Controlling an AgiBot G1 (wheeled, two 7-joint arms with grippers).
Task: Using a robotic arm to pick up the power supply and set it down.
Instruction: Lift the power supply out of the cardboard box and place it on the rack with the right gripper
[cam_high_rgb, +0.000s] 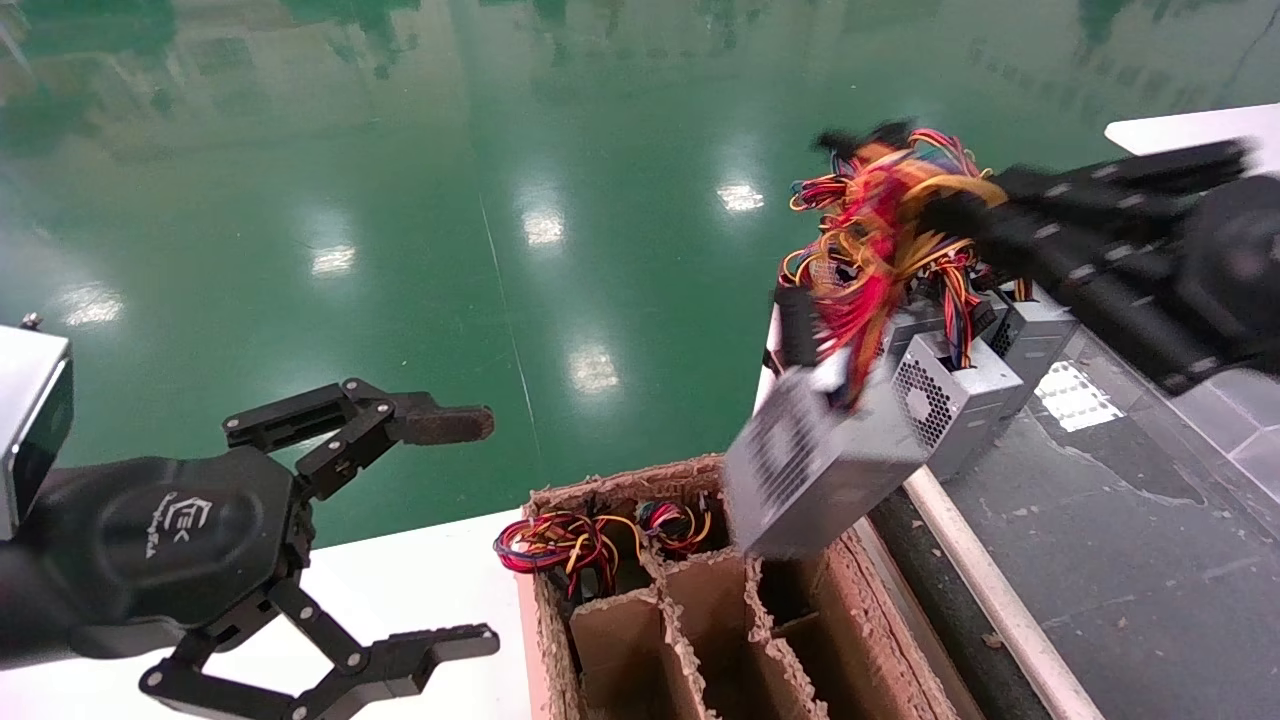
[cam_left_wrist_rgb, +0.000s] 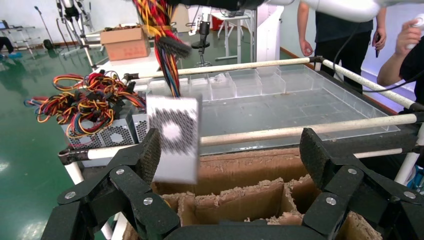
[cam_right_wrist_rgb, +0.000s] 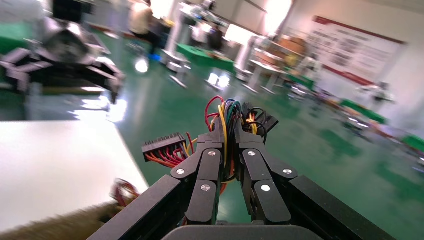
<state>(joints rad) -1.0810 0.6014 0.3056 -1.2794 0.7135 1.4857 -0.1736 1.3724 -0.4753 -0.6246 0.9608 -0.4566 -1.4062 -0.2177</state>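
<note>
A silver-grey power supply (cam_high_rgb: 820, 470) with a perforated grille hangs tilted over the far right corner of a cardboard box (cam_high_rgb: 620, 630). It dangles by its red, yellow and black wires (cam_high_rgb: 880, 230). My right gripper (cam_high_rgb: 950, 205) reaches in from the right and is shut on that wire bundle (cam_right_wrist_rgb: 227, 112); its fingers (cam_right_wrist_rgb: 206, 150) pinch the wires in the right wrist view. My left gripper (cam_high_rgb: 470, 530) stands open at the lower left, beside the box, with nothing in it. In the left wrist view the hanging power supply (cam_left_wrist_rgb: 175, 137) shows beyond the open left gripper (cam_left_wrist_rgb: 231, 155).
The box has cardboard dividers, and two far cells hold wire bundles (cam_high_rgb: 570, 540). More power supplies (cam_high_rgb: 960, 390) stand on a dark conveyor surface (cam_high_rgb: 1100, 560) to the right, behind a white rail (cam_high_rgb: 990, 590). A white table (cam_high_rgb: 420, 580) lies under the left arm. People (cam_left_wrist_rgb: 350, 30) stand beyond.
</note>
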